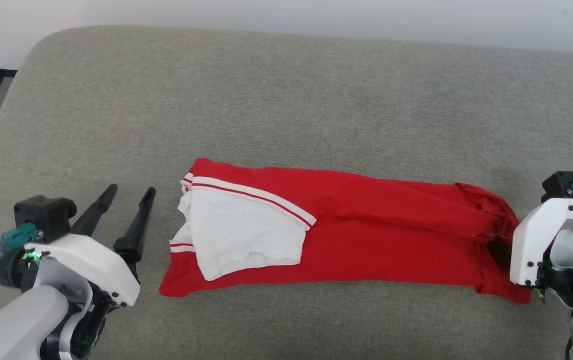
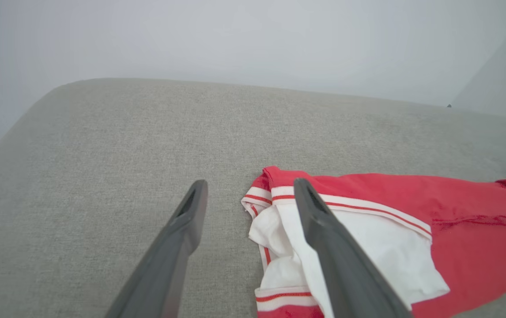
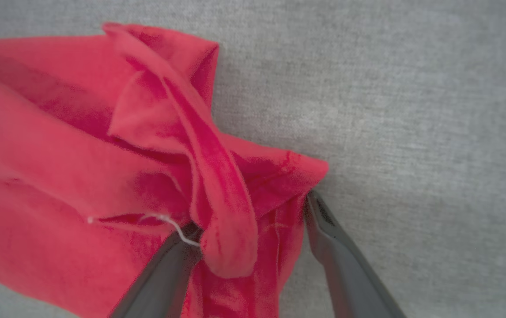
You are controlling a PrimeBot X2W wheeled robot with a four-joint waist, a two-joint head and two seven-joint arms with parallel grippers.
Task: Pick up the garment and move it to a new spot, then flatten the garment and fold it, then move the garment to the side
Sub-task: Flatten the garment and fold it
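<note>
the shirt [image 1: 366, 235] lies as a long red band on the grey cushion [image 1: 266, 100], stretched between the two pairs of fingers. the left fingers [image 1: 139, 220] stand wide apart and hold nothing; the sleeve end of the shirt is just beside their right tip, not between them. the right fingers [image 3: 339, 251] are spread too, with the bunched end of the shirt lying loose between them, so i judge it is not pinched. it seems the lengthwise fold is made and an end-over-end fold comes next. to do it well, each pair should close on all layers at a corner and carry the end low, so the white sleeve [image 1: 236, 235] does not slip out. the crumpled end should be smoothed first, i think. the head view gives the whole band and the white mount [image 1: 541, 240] at its end. the right wrist view adds the twisted folds and a loose white thread [image 3: 169, 223] beside the left finger. the left wrist view shows the striped trim [image 2: 284, 297] stacked in layers by the right finger.
</note>
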